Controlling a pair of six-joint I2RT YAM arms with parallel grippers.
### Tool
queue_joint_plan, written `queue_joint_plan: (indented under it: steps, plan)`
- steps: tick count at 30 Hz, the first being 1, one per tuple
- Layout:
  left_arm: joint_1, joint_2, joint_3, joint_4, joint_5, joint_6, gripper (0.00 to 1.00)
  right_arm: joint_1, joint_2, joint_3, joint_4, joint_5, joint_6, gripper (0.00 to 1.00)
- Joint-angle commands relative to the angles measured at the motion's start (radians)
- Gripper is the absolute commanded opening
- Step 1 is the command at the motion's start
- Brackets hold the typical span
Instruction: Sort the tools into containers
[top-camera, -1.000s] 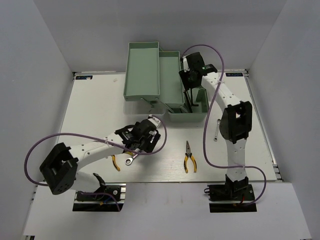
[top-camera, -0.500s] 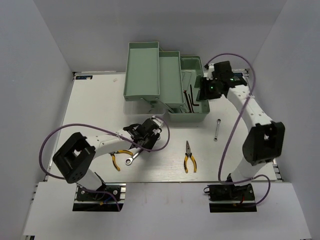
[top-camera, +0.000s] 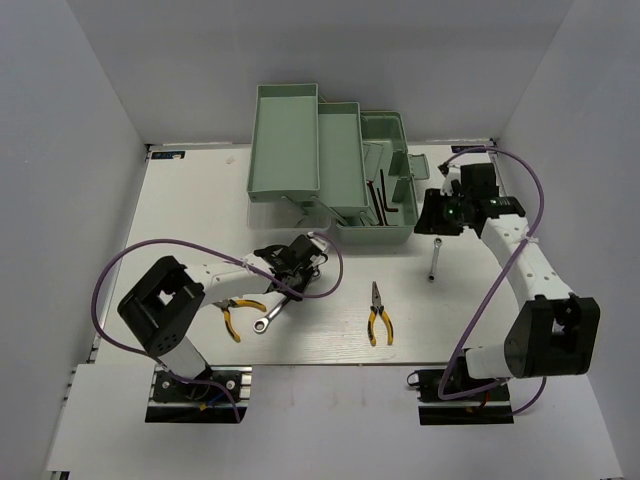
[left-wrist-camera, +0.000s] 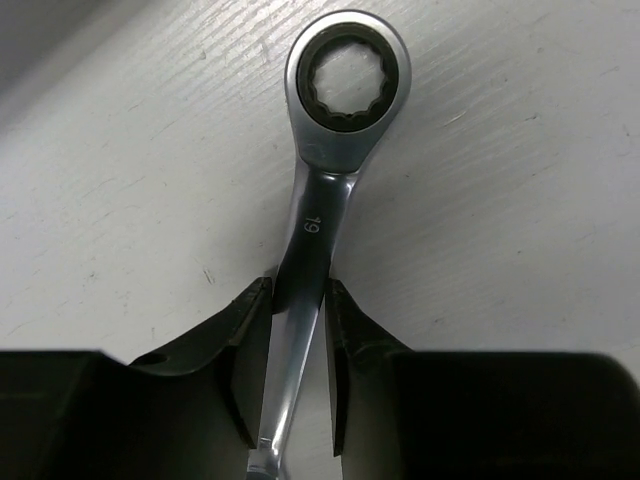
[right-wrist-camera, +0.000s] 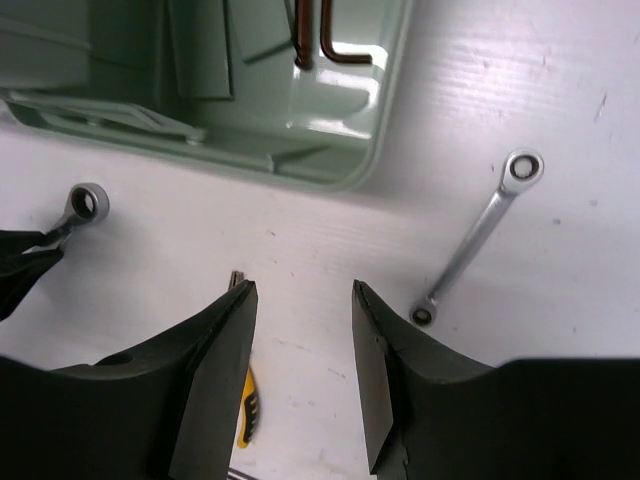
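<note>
**Left end effector**: pinching the wrench, both pads touching the flat shank. It is gripping mid-length, probably for a balanced lift. The wrench is lying flat on the desk, well apart from the toolbox. Polished steel, twelve-point ring head, stamped shank.

**Right end effector**: standing partly open and carrying nothing. It is hanging above a slim small wrench near the toolbox, likely lining up.

**Toolbox:** smooth mint plastic, stepped trays, holding dark L-shaped hex keys.

**Desk:** white, faintly grained.

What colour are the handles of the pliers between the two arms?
Yellow, on the pliers; top external view shows them best.
</note>
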Motion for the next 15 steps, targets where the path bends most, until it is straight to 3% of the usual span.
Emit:
queue_joint_plan:
  steps: [1,6,9,13,15]
  plan:
    - [0.005,0.036,-0.014,-0.043,0.082,-0.03,0.36,-0.029,-0.066,-0.039,0.041,-0.059,0.019,0.49]
    - [0.005,0.047,-0.048,0.005,0.148,-0.053,0.33,-0.075,-0.114,-0.091,0.049,-0.098,0.039,0.49]
    - [-0.004,0.061,-0.069,0.026,0.177,-0.067,0.23,-0.098,-0.128,-0.116,0.055,-0.122,0.049,0.49]
    - [-0.013,0.089,-0.089,0.045,0.188,-0.087,0.0,-0.135,-0.143,-0.159,0.067,-0.154,0.062,0.48]
    - [-0.013,0.078,-0.089,0.045,0.188,-0.087,0.0,-0.141,-0.151,-0.173,0.067,-0.158,0.062,0.48]
